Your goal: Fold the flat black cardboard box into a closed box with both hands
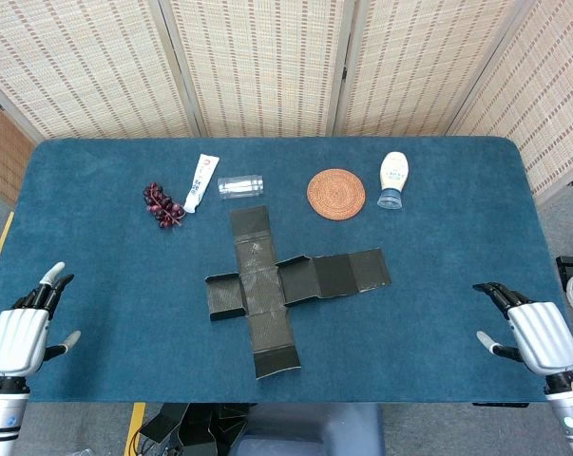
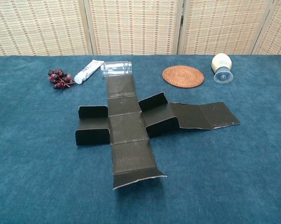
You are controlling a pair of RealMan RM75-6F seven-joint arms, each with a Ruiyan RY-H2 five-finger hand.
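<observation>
Black cardboard box [image 1: 281,285]: lay unfolded in a cross shape near the middle of the blue table [image 1: 96,237]. One long strip ran from the far side toward the near edge; a shorter arm reached left, and a longer arm of several panels reached right. In the chest view the box [image 2: 126,128] was not wholly flat: the left arm's side flaps stood up, the panel just right of centre rose at an angle, and the near end of the long strip curled slightly off the cloth. Neither hand touched it.

Left hand [image 1: 22,332]: at the near left corner of the table, well apart from the box, fingers extended and slightly spread, holding nothing. Seen in the head view only.

Right hand [image 1: 533,332]: at the near right corner, likewise well apart from the box, fingers extended toward the table's centre, thumb out to the side, holding nothing. Seen in the head view only.

Other items, all along the far side of the table:
- Bunch of dark red grapes [image 1: 162,204], left of the box's far end.
- White tube [image 1: 201,182], lying just right of the grapes.
- Clear plastic cup [image 1: 239,186], lying on its side, just beyond the far end of the long strip; in the chest view the cup [image 2: 116,68] appeared to meet that end.
- Round woven coaster [image 1: 336,193], right of the cup.
- White squeeze bottle [image 1: 392,179], lying on its side, cap toward the near edge, just right of the coaster.

Folding screen [image 1: 267,57]: woven panels standing behind the table.
</observation>
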